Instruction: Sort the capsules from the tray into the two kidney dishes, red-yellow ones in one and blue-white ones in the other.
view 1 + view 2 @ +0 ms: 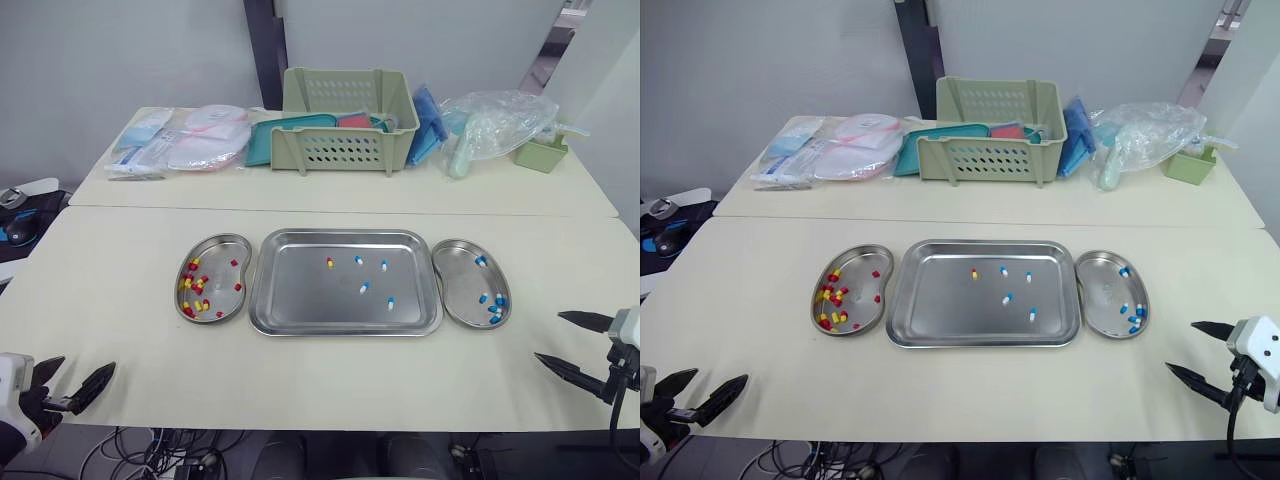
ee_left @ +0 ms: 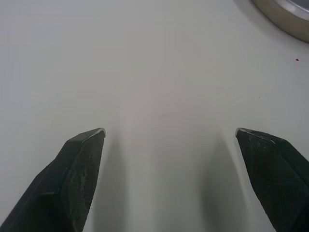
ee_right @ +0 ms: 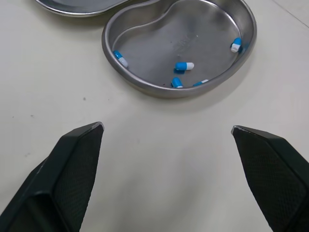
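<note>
Currently: tray (image 1: 300, 300) holds one red-yellow, four blue-white capsules (image 1: 364, 287) | left gripper (image 1: 88, 362) spread apart | right gripper (image 1: 548, 336) spread apart

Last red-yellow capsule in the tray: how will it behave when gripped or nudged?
Probably rolls or skids: the red-yellow capsule is a small rounded cylinder lying on the smooth, shiny metal tray. Likely very light and glossy, so it may squirt from the narrow pointed tips of the left gripper. A hard squeeze could dent it.
</note>
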`<action>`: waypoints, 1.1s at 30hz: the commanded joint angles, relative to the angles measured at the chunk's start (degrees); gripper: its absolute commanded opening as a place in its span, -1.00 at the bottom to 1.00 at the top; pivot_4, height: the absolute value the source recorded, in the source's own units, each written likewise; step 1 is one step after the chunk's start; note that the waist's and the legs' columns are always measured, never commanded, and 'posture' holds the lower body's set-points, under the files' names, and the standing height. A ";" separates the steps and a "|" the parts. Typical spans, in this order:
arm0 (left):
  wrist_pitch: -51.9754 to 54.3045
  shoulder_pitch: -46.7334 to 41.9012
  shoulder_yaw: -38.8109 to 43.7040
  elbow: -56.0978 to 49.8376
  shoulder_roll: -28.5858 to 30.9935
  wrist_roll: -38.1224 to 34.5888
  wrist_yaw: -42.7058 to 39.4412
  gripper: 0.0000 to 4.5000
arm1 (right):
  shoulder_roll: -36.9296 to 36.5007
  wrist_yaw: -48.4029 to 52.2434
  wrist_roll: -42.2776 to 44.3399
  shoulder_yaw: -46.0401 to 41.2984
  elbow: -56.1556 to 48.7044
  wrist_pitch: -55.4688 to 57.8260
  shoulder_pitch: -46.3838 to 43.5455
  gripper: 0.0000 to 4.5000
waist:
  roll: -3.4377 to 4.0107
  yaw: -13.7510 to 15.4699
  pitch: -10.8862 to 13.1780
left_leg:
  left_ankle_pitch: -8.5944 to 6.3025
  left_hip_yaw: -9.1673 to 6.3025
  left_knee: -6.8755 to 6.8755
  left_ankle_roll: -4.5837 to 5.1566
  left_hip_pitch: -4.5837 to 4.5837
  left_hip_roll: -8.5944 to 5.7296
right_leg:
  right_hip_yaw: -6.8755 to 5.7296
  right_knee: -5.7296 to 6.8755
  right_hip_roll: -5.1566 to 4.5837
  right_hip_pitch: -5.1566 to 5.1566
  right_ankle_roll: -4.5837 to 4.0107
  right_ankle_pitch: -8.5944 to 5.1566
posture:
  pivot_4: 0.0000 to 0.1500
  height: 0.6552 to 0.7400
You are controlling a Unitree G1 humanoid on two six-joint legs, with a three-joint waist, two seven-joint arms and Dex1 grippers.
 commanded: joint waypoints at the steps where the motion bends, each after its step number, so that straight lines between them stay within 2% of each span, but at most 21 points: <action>1: -1.53 -0.24 0.84 -1.44 0.28 -0.62 -0.09 0.99 | -0.33 0.00 -0.15 -1.57 0.08 -1.20 -0.58 1.00 | 0.00 0.00 0.00 | 0.00 0.00 0.00 0.00 0.00 0.00 | 0.00 0.00 0.00 0.00 0.00 0.00 | 1.00 1.00; 4: -1.31 -0.79 0.63 -2.27 0.49 -1.12 -0.39 0.99 | 0.17 -0.89 0.44 -1.88 -1.87 -0.79 -0.80 1.00 | 0.00 0.01 0.00 | 0.00 0.00 0.00 0.00 0.00 0.00 | 0.00 0.00 0.00 0.00 0.00 0.00 | 1.00 1.00; 9: -0.94 -0.13 -2.02 -5.83 0.29 -1.21 -2.02 0.99 | 3.94 -2.10 3.35 1.16 -16.04 1.73 3.97 1.00 | 0.02 0.03 0.00 | 0.00 -0.04 -0.03 0.00 -0.03 0.01 | -0.03 -0.01 0.01 -0.01 0.00 0.00 | 1.00 1.00; 13: -1.25 -0.18 -4.03 -8.22 0.75 -1.43 -3.82 0.99 | 8.91 -6.77 3.17 8.44 -25.79 2.85 4.42 1.00 | -0.03 0.03 -0.03 | 0.00 -0.04 -0.01 -0.01 -0.03 0.01 | -0.03 0.00 0.01 0.00 0.00 0.00 | 1.00 1.00; 16: -2.11 0.10 -5.53 -9.92 1.33 -1.00 -5.67 0.99 | 12.78 -11.04 1.47 13.41 -28.78 2.63 2.44 1.00 | -0.04 -0.05 -0.03 | 0.00 -0.03 0.00 -0.01 0.00 0.02 | -0.02 0.02 0.01 0.00 0.00 0.00 | 1.00 1.00; 21: -1.33 -0.94 -7.35 -13.05 1.22 -2.36 -6.83 0.99 | 19.20 -17.14 -5.83 24.41 -29.04 -1.30 -1.27 1.00 | -0.05 -0.01 -0.04 | 0.00 -0.06 -0.02 -0.02 -0.01 0.03 | -0.05 0.00 0.02 -0.01 0.00 0.00 | 1.00 1.00; 26: -1.07 -1.42 -8.43 -15.85 0.09 -3.77 -6.90 0.99 | 22.09 -20.18 -9.40 29.32 -26.36 -3.53 -3.12 1.00 | -0.06 -0.01 -0.05 | 0.00 -0.06 -0.01 -0.02 -0.01 0.02 | -0.04 0.00 0.00 -0.02 0.00 0.00 | 1.00 1.00; 33: -2.96 -3.36 -10.51 -17.06 -1.29 -3.76 -6.01 0.99 | 21.99 -20.27 -10.71 31.70 -23.23 -6.23 -3.26 1.00 | -0.04 -0.01 -0.04 | 0.00 -0.06 -0.01 -0.01 0.00 0.02 | -0.04 0.01 0.01 -0.02 0.00 0.00 | 1.00 1.00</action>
